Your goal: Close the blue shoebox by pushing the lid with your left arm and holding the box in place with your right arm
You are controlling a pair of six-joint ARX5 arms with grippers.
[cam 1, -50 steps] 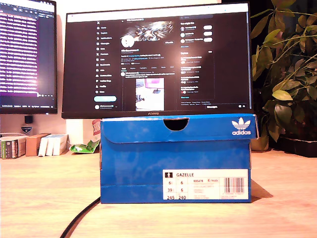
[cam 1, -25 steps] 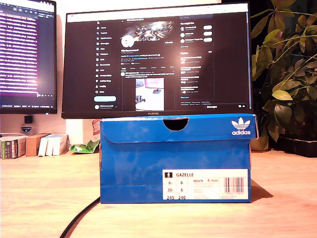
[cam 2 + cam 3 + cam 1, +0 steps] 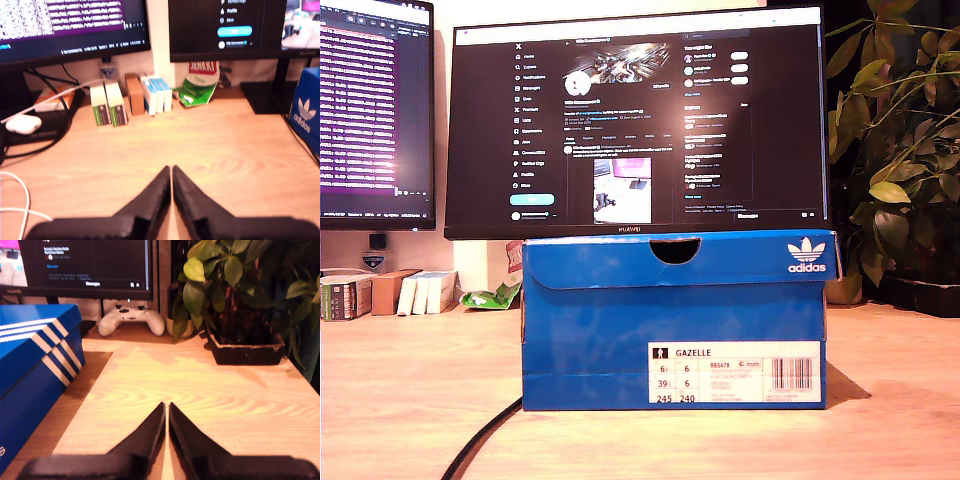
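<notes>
The wooden desk [image 3: 400, 400] carries everything, with two monitors [image 3: 638, 120] at the back. The blue shoebox [image 3: 672, 320] stands in the middle of the exterior view, its lid [image 3: 680, 258] lying flat on the top. A potted plant [image 3: 240, 300] is at the exterior view's right, and small packs [image 3: 110, 104] stand near the exterior view's left. My first gripper [image 3: 171, 172] is over bare desk, the jaws pressed together and holding nothing; the box edge shows to one side. My second gripper [image 3: 166, 409] is also fully closed and empty, beside the striped side of the box, not touching it
</notes>
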